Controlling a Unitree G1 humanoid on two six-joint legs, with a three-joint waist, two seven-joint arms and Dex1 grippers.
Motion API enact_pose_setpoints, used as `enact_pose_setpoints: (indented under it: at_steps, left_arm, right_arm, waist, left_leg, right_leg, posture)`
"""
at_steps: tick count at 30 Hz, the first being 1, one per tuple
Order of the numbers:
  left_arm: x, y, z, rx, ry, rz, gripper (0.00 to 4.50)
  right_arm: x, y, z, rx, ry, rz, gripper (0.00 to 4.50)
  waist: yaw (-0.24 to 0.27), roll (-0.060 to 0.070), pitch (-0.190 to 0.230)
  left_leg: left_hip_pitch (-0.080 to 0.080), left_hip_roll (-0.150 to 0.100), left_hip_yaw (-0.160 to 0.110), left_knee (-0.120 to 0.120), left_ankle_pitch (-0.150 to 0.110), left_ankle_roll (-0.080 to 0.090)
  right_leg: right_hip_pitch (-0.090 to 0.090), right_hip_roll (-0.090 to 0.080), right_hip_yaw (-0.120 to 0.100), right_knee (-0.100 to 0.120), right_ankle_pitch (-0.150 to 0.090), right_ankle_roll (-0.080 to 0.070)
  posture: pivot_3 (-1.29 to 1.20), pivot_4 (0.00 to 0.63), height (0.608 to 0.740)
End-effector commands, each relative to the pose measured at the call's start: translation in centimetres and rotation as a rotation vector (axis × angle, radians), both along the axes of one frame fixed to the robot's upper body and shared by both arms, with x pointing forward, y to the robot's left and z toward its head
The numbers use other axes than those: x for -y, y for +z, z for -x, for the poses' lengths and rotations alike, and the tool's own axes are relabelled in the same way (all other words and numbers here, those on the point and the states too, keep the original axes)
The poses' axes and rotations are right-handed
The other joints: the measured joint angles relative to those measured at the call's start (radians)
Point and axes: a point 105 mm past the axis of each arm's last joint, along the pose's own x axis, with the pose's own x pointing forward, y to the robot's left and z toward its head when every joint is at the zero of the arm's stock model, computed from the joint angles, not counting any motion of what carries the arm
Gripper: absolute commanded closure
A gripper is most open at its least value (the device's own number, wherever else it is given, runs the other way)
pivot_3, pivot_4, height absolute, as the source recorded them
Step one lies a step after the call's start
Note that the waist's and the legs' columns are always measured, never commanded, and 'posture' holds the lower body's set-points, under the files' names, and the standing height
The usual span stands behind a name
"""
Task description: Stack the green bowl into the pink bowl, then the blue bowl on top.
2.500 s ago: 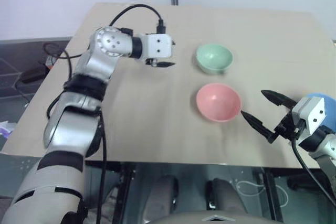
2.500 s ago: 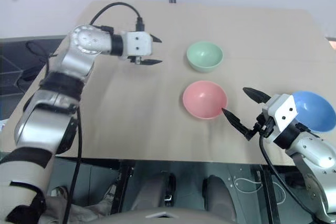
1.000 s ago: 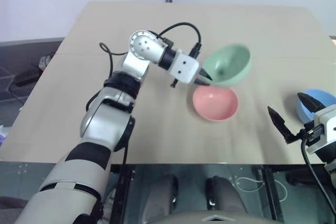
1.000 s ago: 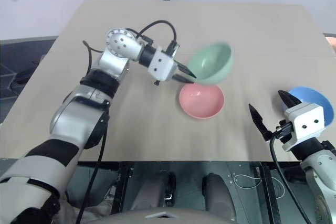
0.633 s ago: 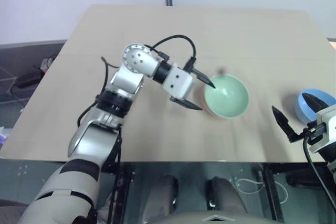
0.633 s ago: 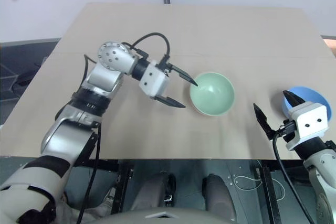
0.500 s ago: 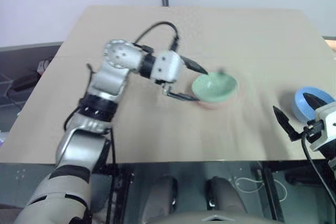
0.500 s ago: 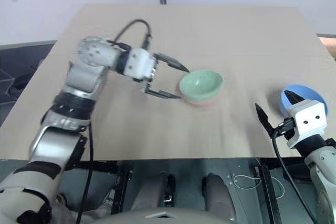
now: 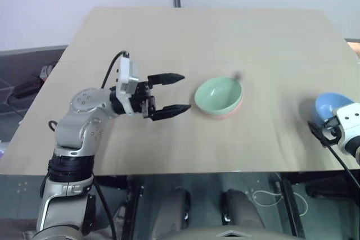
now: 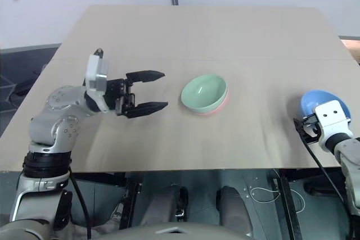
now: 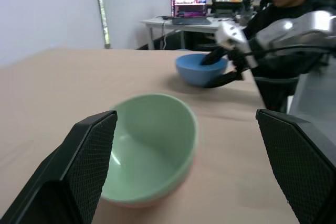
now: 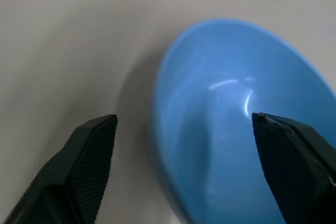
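Note:
The green bowl sits nested inside the pink bowl, of which a thin rim shows, at the middle of the table. My left gripper hovers just left of the stack, open and empty, pointing at it. The blue bowl stands alone near the table's right edge. My right gripper is open at the blue bowl's near side. One of its fingers is outside the bowl's wall and the other is over the bowl's inside.
The beige table has bare room at the back and left. Its front edge runs close below both grippers. In the left wrist view a seated person and a desk with a laptop are beyond the table.
My left gripper set the green bowl into the pink bowl, opened and drew back to the left. My right gripper moved right and down to the blue bowl's rim.

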Motion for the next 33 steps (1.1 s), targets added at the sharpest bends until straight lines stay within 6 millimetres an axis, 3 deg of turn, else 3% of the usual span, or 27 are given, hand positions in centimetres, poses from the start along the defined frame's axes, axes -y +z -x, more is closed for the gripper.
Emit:
enact_pose_setpoints:
  at_steps: [1,5,7,11,15,18,21,26,30,33]
  left_arm:
    - [-0.5,1.7,1.5,0.053,-0.041,0.015,0.00]
    - [-0.6,1.7,1.8,0.048,-0.036,0.008,0.00]
    - [-0.6,1.5,2.0,0.048,-0.037,0.001,0.00]
    - [-0.5,1.4,1.8,0.047,-0.019,0.002,0.00]
    - [-0.7,0.8,1.6,0.041,0.001,-0.005,0.00]
    - [-0.7,0.4,1.4,0.038,0.009,-0.007,0.00]
    - [-0.8,0.3,1.3,0.040,0.019,-0.007,0.00]
    - [-1.1,0.2,1.3,0.045,0.041,-0.007,0.00]
    - [-1.2,0.0,1.7,0.036,0.052,-0.005,0.00]
    - [-1.4,-0.1,1.9,0.033,0.069,-0.004,0.00]
  right_arm:
    - [0.8,0.5,-0.6,-0.002,-0.004,0.022,1.78]
    - [0.9,0.5,-1.0,-0.005,0.004,0.039,3.81]
    - [0.7,0.6,-1.2,-0.002,0.016,0.053,4.44]
    - [-1.4,3.0,-1.9,0.081,0.106,0.114,4.44]
    - [-9.1,7.2,-1.9,0.241,0.424,-0.018,4.44]
    - [-14.7,9.0,-1.2,0.286,0.639,-0.098,4.44]
    - [-18.5,9.3,-0.8,0.275,0.780,-0.143,4.44]
    - [-21.6,6.8,-0.7,0.175,0.902,-0.157,4.44]
    - [-22.2,5.1,-1.3,0.121,0.912,-0.161,2.84]
    - [-22.4,5.6,-1.6,0.145,0.915,-0.145,1.49]
  waist:
    - [0.004,0.000,0.000]
    - [0.005,0.000,0.000]
    - [0.004,0.000,0.000]
    - [0.002,0.000,0.000]
    - [-0.009,0.001,0.001]
    - [-0.005,0.001,0.001]
    - [0.000,0.001,0.001]
    - [0.013,0.000,0.001]
    - [0.008,0.000,0.001]
    - [0.005,0.000,0.001]
  left_leg:
    - [0.000,0.000,0.000,0.000,0.000,0.000]
    - [0.000,0.000,0.000,0.000,0.000,0.000]
    - [0.000,0.000,0.000,0.000,0.000,0.000]
    - [0.000,0.000,0.000,0.000,0.000,0.000]
    - [0.000,0.001,0.000,0.000,0.000,0.000]
    - [0.000,0.002,0.000,-0.001,0.000,0.000]
    - [0.000,0.002,-0.001,-0.001,0.000,0.000]
    - [-0.002,-0.001,-0.001,-0.001,0.000,0.000]
    - [-0.002,-0.001,-0.001,-0.001,0.000,0.000]
    - [-0.001,-0.001,-0.001,-0.001,0.000,0.000]
  right_leg:
    - [0.000,0.000,0.000,0.000,0.000,0.000]
    - [0.000,0.000,0.000,0.000,0.000,0.000]
    - [0.000,0.000,0.000,0.000,0.000,0.000]
    - [0.000,0.000,0.000,0.000,0.000,0.000]
    - [0.000,0.000,0.001,0.000,0.000,0.000]
    - [-0.001,0.002,0.000,0.000,0.000,0.000]
    - [-0.001,0.001,0.000,-0.001,0.000,0.000]
    - [-0.001,-0.003,-0.002,-0.002,0.000,0.000]
    - [-0.001,-0.003,-0.002,-0.002,0.000,0.000]
    - [-0.001,-0.003,-0.002,-0.002,0.000,0.000]
  posture:
    - [0.00,0.150,0.740]
    - [0.00,0.150,0.740]
    - [0.00,0.150,0.740]
    - [0.00,0.150,0.740]
    - [0.00,0.150,0.740]
    - [0.00,0.150,0.740]
    - [0.00,0.150,0.740]
    - [0.00,0.150,0.740]
    - [0.00,0.150,0.740]
    - [0.00,0.150,0.740]
